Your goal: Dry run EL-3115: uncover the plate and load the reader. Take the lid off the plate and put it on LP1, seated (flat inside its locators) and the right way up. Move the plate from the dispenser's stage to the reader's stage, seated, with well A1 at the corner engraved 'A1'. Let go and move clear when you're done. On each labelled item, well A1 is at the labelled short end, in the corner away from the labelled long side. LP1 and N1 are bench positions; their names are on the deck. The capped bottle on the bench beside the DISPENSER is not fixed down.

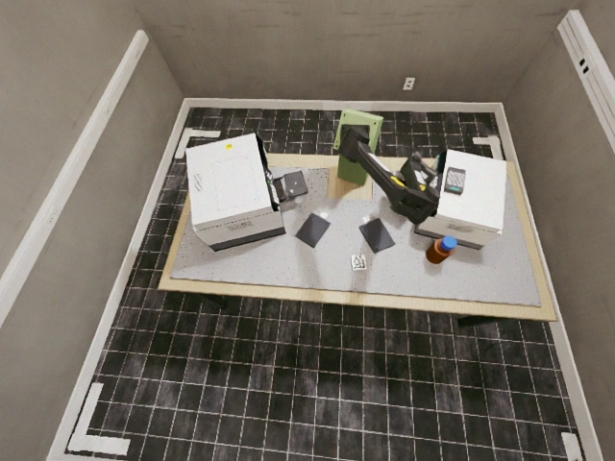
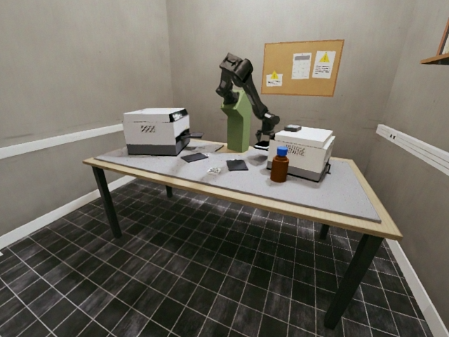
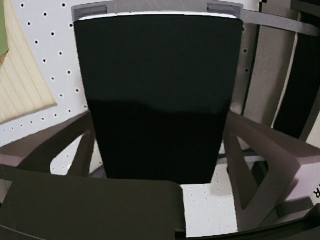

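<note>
My gripper [image 3: 159, 117] [image 2: 264, 140] is at the dispenser's stage [image 3: 160, 6], its fingers against the two long sides of the dark-looking lid [image 3: 160, 60]. It looks shut on the lid, which lies flat over the plate. The plate is mostly hidden under it, and well A1 cannot be seen. The dispenser [image 1: 474, 190] [image 2: 307, 149] is the white box on the right. The reader [image 1: 228, 183] [image 2: 157, 130] is the white box on the left, with its bare dark stage [image 1: 296, 183] [image 2: 196, 135] sticking out. Two bare dark bench positions [image 1: 313, 230] [image 1: 377, 234] lie between them; their names are unreadable.
The brown bottle [image 1: 436, 252] [image 2: 279, 170] with a blue cap stands upright in front of the dispenser. A marker tile [image 1: 358, 262] [image 2: 214, 170] lies near the front. The green arm pedestal [image 1: 352, 171] [image 2: 238, 128] stands at the back. A keypad [image 1: 455, 181] sits on the dispenser.
</note>
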{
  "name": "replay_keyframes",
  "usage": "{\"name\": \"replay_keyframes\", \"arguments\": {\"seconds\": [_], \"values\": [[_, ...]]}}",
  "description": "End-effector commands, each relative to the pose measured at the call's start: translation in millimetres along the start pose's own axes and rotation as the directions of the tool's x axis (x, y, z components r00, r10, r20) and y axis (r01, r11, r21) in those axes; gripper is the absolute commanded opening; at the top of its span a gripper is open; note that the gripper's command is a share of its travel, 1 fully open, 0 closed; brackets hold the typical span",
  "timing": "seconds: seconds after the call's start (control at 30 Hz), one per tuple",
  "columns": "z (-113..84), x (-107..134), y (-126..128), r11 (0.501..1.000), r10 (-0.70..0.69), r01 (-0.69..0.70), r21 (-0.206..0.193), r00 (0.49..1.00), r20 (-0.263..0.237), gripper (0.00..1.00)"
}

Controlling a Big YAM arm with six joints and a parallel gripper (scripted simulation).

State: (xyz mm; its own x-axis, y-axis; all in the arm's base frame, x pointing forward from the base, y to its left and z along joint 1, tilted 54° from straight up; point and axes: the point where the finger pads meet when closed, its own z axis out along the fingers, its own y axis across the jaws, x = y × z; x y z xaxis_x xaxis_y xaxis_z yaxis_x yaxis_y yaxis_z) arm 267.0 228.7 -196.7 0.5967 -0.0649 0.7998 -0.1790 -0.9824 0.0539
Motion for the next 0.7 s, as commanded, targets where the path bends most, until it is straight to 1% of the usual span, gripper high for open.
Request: {"name": "replay_keyframes", "arguments": {"seconds": [0.0, 0.17, 0.33, 0.67], "values": [[-8.2, -4, -3, 1.000, -0.022, 0.022, 0.013, 1.000, 0.000, 0.86], [-13.8, 1, -8, 1.000, -0.009, 0.010, 0.024, 1.000, -0.004, 0.86], [-14.6, -1, 1, 1.000, -0.014, 0.014, 0.010, 1.000, 0.000, 0.86], [-19.2, -2, 4, 1.000, -0.026, 0.026, 0.011, 1.000, 0.002, 0.86]]}}
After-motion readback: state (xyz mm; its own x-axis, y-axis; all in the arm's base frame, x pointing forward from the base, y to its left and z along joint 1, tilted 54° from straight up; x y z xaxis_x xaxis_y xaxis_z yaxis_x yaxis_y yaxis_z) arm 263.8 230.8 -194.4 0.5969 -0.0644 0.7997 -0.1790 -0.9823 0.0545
